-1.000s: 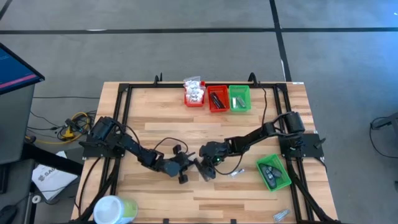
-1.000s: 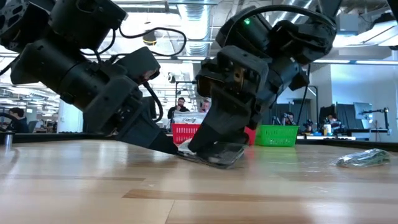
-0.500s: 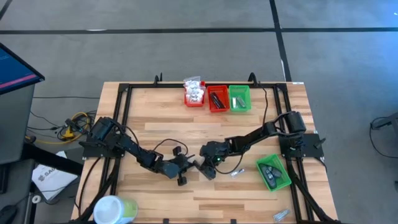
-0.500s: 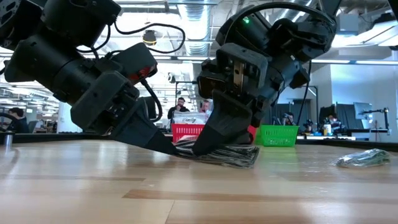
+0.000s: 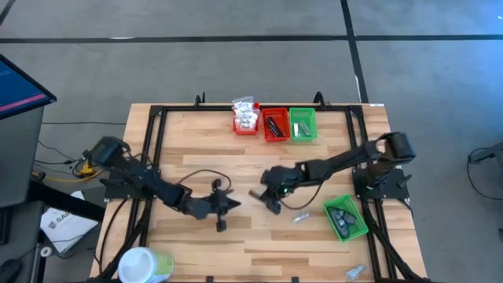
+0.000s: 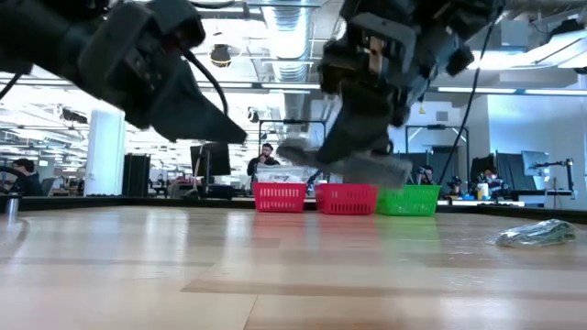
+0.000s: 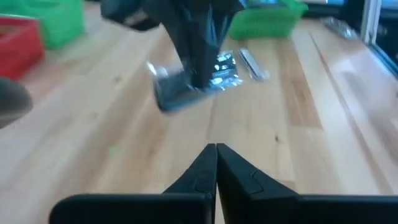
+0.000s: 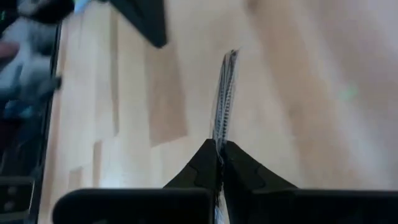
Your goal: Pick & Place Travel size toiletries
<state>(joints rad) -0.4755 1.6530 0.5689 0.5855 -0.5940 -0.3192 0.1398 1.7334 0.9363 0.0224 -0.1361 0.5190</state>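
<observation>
A flat grey toiletry packet (image 6: 353,167) hangs above mid-table, with my right gripper (image 5: 266,198) shut on it; the right wrist view shows it edge-on (image 8: 224,93). My left gripper (image 5: 236,203) is shut and empty, just left of the packet and raised off the table (image 6: 229,131). A small silvery sachet (image 5: 299,218) lies flat on the wood to the right. At the far edge stand a red bin of white packets (image 5: 245,118), a red bin of dark sticks (image 5: 274,125) and a green bin (image 5: 302,124). My right gripper pinches the packet by one end (image 8: 219,135) between its two fingers, which slant down from the table's right side. The rest of the packet juts out past the fingertips, roughly level and lifted clear of the table (image 7: 177,94).
Another green bin (image 5: 346,219) with dark items sits at the near right, and a clear packet (image 5: 355,272) lies by the near right corner. A big white-and-green tub (image 5: 146,264) stands at the near left corner. Black rails (image 5: 157,141) frame the table.
My right gripper has risen with the grey packet, which lay on the table a second ago and now hangs clear of it. My left gripper has lifted off the packet.
</observation>
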